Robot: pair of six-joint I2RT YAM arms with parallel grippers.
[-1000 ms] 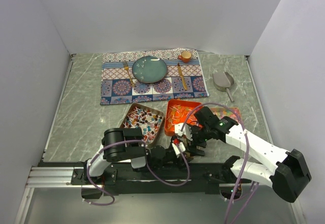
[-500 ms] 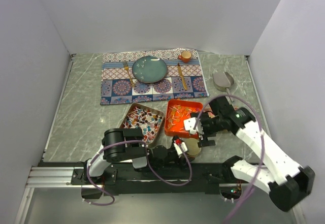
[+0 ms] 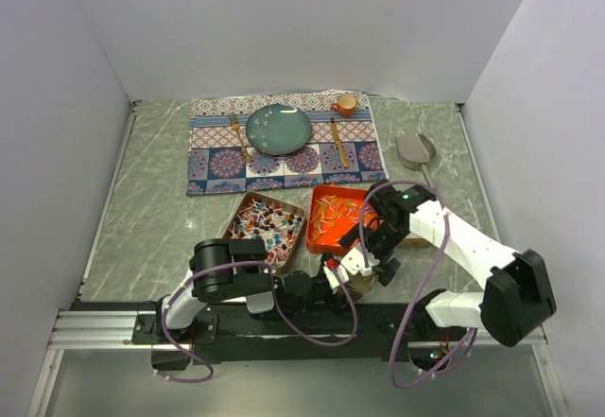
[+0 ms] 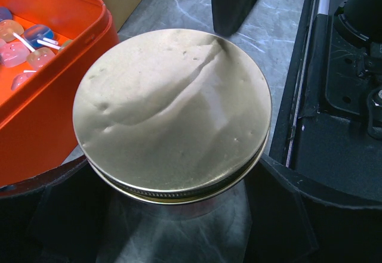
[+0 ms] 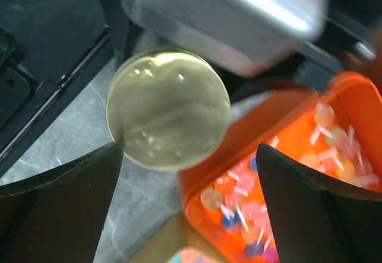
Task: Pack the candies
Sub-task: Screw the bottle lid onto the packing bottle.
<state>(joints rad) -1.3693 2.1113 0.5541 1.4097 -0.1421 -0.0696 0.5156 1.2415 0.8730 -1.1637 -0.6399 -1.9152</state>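
Inside the rectangular orange plastic tray (image 4: 48, 132) lie tiny pink, peach, blue and purple candies (image 3: 338, 214); red-white-blue candies (image 3: 267, 226) fill the rectangular metal tray (image 3: 274, 197) beside it. Just in front stands a gold-lidded round jar (image 4: 173, 108), clamped between the left gripper (image 4: 173, 176) fingers. The right gripper (image 5: 190, 179) hovers over the lid, fingers spread wide.

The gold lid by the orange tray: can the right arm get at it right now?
Probably yes. The right fingers are spread open over the lid with nothing between them. The left fingers grip the jar lower down, leaving the lid's top and rim free.
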